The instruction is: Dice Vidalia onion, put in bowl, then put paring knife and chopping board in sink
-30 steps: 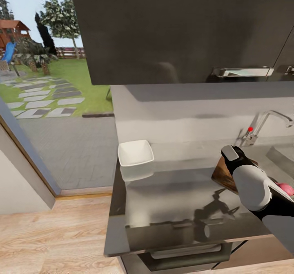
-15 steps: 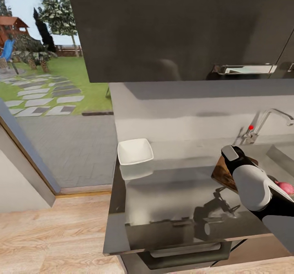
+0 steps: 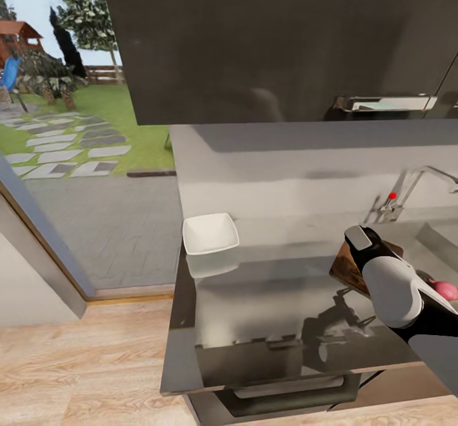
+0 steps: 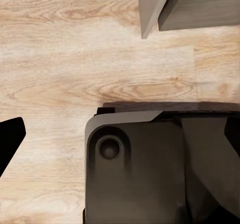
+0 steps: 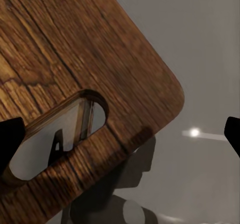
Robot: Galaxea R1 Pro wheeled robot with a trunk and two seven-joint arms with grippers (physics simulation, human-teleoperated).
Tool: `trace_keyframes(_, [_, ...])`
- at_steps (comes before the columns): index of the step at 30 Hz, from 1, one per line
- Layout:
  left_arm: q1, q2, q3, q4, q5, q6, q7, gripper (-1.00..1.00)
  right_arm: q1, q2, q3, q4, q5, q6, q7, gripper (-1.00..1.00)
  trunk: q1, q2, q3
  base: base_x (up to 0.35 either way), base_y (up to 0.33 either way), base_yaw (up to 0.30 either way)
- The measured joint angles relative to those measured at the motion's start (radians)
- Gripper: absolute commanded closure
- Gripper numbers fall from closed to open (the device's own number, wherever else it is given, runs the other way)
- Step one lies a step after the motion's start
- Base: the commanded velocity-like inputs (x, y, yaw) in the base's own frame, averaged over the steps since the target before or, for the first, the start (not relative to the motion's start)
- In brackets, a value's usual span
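Head view: the long smooth grey reflective bench runs over dark cabinet fronts, with a dark wall cupboard above it and a light wooden floor beside its end.
Bowl: the shallow white squarish bowl stands near the bench's far corner at its free end, well apart from everything else.
Chopping board: the dark-brown wooden chopping board with rounded corners lies on the bench close to the sink side, partly hidden by the right arm; the right wrist view shows its slot handle near one short edge and the rounded corner over the grey bench surface.
Onion: the small pink-red round Vidalia onion peeks out behind the right arm, by the sink; whether it rests in the basin cannot be told.
Sink: the grey steel basin sits at the bench's other end, under the chrome angular tap with a red dot.
Right gripper: the white-and-black right gripper hangs over the board's slot end with its dark fingertips spread wide, holding nothing.
Left gripper: the left gripper points down at the wooden floor beside the robot's dark base; both fingertips show, spread wide.
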State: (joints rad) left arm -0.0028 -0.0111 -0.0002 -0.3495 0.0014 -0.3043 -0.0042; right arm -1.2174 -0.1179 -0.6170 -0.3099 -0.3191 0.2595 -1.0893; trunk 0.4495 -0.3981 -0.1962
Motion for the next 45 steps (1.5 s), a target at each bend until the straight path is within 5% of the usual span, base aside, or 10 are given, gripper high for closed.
trace_keyframes(45, [0.0,-0.001,0.0,0.0,0.001,0.0,0.0,-1.0,0.0,0.002,0.0,0.002,0.001,0.0,0.0,-1.0,0.0,0.0,-0.041,-0.012,0.0,0.0])
